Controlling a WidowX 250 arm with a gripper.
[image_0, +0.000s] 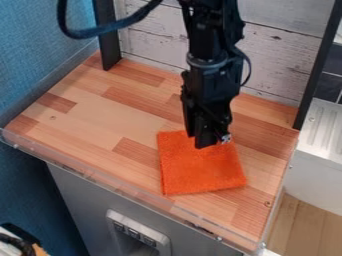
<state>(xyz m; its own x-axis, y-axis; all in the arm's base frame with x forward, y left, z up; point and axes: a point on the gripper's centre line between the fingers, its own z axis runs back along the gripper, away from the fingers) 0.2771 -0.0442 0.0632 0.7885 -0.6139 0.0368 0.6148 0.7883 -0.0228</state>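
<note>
- While the black gripper (213, 142) is hanging at the orange cloth's back edge, whether it is gaping or pinching, I cannot tell.
- The orange cloth (200, 172) is lying flat, nearer the wooden counter's (87, 117) right edge than its left.

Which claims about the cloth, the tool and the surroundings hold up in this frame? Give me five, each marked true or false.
1. An orange cloth lies on the wooden counter. True.
2. The cloth is crumpled into a ball. False: it is spread out flat, roughly square.
3. The tool is at the edge of the cloth nearest the camera. False: it is by the far edge.
4. A thick cable loops out on the picture's left side of the arm. True.
5. The wall behind the counter is plain blue. False: it has pale planks.
</note>
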